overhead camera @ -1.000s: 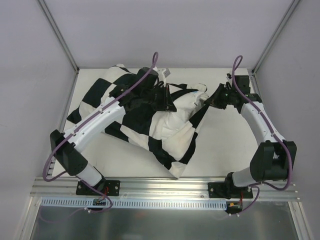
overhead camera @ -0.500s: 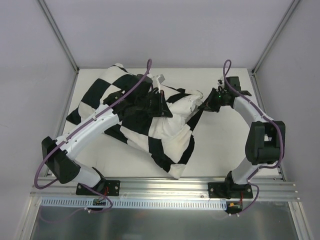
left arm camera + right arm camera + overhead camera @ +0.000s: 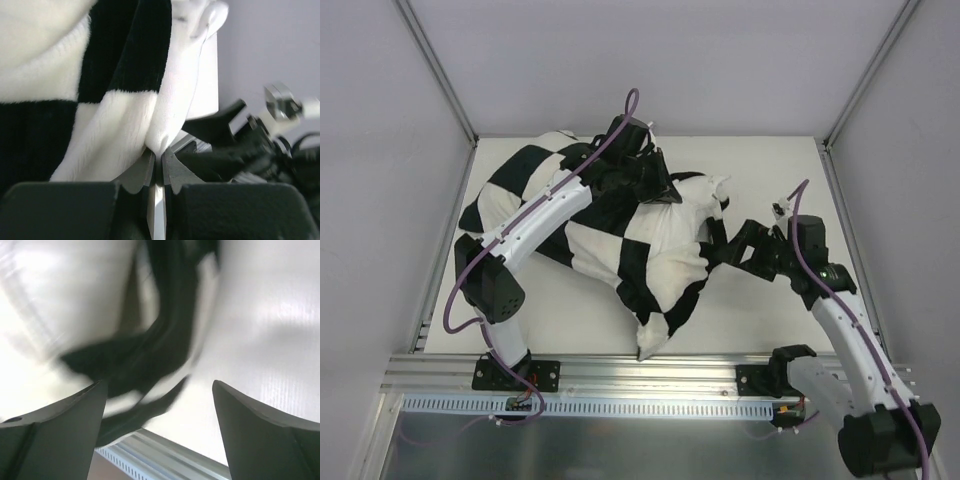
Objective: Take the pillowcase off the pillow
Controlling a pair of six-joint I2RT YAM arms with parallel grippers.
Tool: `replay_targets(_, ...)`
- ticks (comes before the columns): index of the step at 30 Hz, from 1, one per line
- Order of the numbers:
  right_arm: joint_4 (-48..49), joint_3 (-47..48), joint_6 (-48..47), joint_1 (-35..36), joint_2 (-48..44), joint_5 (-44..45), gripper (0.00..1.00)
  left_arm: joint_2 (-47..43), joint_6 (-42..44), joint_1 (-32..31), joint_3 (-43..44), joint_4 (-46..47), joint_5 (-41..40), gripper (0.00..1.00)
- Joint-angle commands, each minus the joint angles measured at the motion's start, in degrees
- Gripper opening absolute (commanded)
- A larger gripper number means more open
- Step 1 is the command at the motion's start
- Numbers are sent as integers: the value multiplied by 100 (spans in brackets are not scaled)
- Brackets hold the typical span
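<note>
The black-and-white checkered pillowcase [image 3: 650, 275] lies bunched over the pillow [image 3: 692, 210], whose plain white end and corner show at the right. My left gripper [image 3: 660, 192] rests on top of the bundle, shut on a pinch of the pillow's smooth white cloth [image 3: 185, 85]. In the left wrist view the left gripper [image 3: 156, 152] sits beside the fuzzy pillowcase [image 3: 120, 60]. My right gripper [image 3: 720, 252] stands open just right of the pillowcase's black edge [image 3: 145, 360]. In the right wrist view the right gripper [image 3: 159, 385] holds nothing, and that view is blurred.
The white table [image 3: 770, 320] is walled at the back and both sides. A metal rail [image 3: 650, 375] runs along the near edge by the arm bases. The right arm [image 3: 250, 145] shows dark in the left wrist view.
The right gripper has opened, let go of the black pillowcase edge and drawn back toward the near right. The left arm swung toward the back, and the bundle shifted with it.
</note>
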Motion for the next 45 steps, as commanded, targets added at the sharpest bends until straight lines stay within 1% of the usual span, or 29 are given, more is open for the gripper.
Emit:
replay_targets(1, -318, 211, 211, 277, -853, -30, 93, -105, -282, 115, 399, 376, -105, 0)
replay_targets(2, -292, 238, 272, 383, -995, -101, 97, -97, -300, 115, 408, 385, -184, 0)
replay_targets(5, -126, 291, 396, 928, -1225, -5, 100, 26, -344, 158, 592, 394, -220, 0)
replay_targets(6, -81, 291, 405, 1077, -1216, 48, 99, 114, -353, 193, 740, 385, -202, 0)
replay_targets(7, -46, 274, 387, 1357, -1112, 126, 97, 158, -379, 211, 803, 393, -193, 0)
replay_targets(8, -2, 256, 387, 1499, -1041, 284, 96, 193, -388, 229, 873, 385, -167, 0)
replay_targets(10, 173, 265, 387, 1876, -831, 260, 96, 264, -406, 255, 1005, 385, -88, 0)
replay_targets(13, 682, 300, 440, 2474, -330, 425, 96, 281, -440, 273, 1049, 393, -105, 0)
replay_targets(14, 727, 308, 492, 2572, -59, 626, 97, 281, -441, 273, 1058, 394, -105, 0)
replay_targets(15, 771, 291, 571, 2686, 48, 672, 99, 273, -458, 273, 1049, 394, -105, 0)
replay_targets(16, 937, 247, 650, 2722, 145, 663, 87, 255, -467, 273, 1049, 394, -131, 0)
replay_targets(18, 1114, 54, 861, 2871, 269, 681, 59, 211, -485, 290, 1023, 394, -158, 0)
replay_targets(19, 1175, -7, 897, 2958, 269, 811, 31, 202, -502, 316, 1023, 394, -210, 0)
replay_targets(20, 1176, -60, 906, 3055, 269, 909, 18, 185, -520, 343, 1049, 385, -228, 0)
replay_targets(22, 993, -139, 932, 3389, 321, 1198, 1, 185, -581, 404, 1084, 393, -333, 0)
replay_targets(26, 930, -420, 1204, 3969, 243, 1463, 1, 255, -721, 641, 1295, 385, -799, 0)
replay_targets(27, 895, -482, 1266, 4214, 199, 1524, 1, 290, -765, 712, 1339, 385, -826, 0)
replay_targets(30, 614, -693, 1564, 4636, 32, 1902, 1, 413, -906, 957, 1471, 393, -870, 0)
replay_targets(31, 431, -807, 1687, 4716, -73, 2059, 4, 431, -924, 1028, 1489, 394, -887, 0)
replay_targets(32, 351, -869, 1758, 4769, -135, 2130, 8, 448, -941, 1098, 1515, 385, -896, 0)
replay_targets(33, 254, -930, 1819, 4839, -205, 2192, 9, 475, -976, 1247, 1515, 393, -870, 0)
replay_targets(34, 96, -1044, 1916, 4858, -362, 2271, 9, 492, -985, 1309, 1524, 385, -835, 0)
replay_targets(35, 25, -1097, 1951, 4858, -451, 2341, 2, 501, -1003, 1388, 1524, 393, -791, 0)
replay_targets(36, -123, -1124, 1995, 4866, -556, 2525, 1, 501, -1021, 1511, 1507, 394, -713, 0)
replay_targets(37, -168, -1150, 2004, 4867, -749, 2648, 1, 484, -1029, 1564, 1506, 394, -686, 0)
replay_targets(41, -318, -1142, 2013, 4867, -1049, 2904, 1, 405, -1065, 1749, 1454, 394, -650, 0)
replay_targets(45, -450, -1167, 2022, 4867, -796, 2879, 1, 387, -1240, 1986, 1471, 446, -607, 0)
